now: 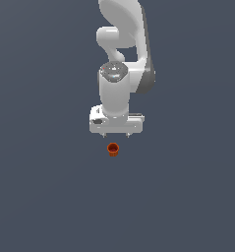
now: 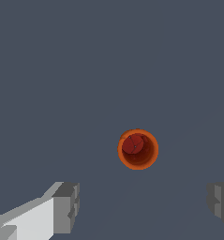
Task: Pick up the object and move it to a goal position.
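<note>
The object (image 1: 113, 149) is a tiny orange-red round cup standing upright on the dark grey floor, its darker hollow facing up. In the wrist view the object (image 2: 138, 149) shows from above, with its rim whole and nothing touching it. My white gripper (image 1: 116, 134) hangs just behind and above the cup in the exterior view, pointing down. Its two grey fingertips (image 2: 66, 207) stand wide apart, so it is open and holds nothing. My gripper (image 2: 142, 206) is a short way off from the cup, not around it.
The white arm (image 1: 123, 59) rises behind the gripper toward the top of the exterior view. The floor (image 1: 45, 187) is a plain dark grey-blue surface with no other objects or edges in sight.
</note>
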Motion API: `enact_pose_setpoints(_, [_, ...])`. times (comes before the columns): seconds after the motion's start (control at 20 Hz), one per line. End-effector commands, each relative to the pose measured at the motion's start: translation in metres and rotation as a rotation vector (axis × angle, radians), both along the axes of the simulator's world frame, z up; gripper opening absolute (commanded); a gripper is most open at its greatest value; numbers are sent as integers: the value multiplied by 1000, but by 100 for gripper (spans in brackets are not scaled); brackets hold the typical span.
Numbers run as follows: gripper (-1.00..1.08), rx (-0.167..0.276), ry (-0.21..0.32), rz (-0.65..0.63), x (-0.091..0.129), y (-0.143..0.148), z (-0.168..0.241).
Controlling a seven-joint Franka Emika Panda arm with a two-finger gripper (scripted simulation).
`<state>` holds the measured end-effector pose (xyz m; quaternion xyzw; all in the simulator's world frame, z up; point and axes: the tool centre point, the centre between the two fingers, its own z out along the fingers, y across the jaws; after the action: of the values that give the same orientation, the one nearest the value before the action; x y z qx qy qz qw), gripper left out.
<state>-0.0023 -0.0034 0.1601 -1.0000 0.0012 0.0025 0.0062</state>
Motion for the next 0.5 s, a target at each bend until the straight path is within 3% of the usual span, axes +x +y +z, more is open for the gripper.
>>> enact_pose_setpoints(0.0, [100,0,0,0,0,0,0])
enact_pose_setpoints(0.45, [100,-13,-5,17,4,11,12])
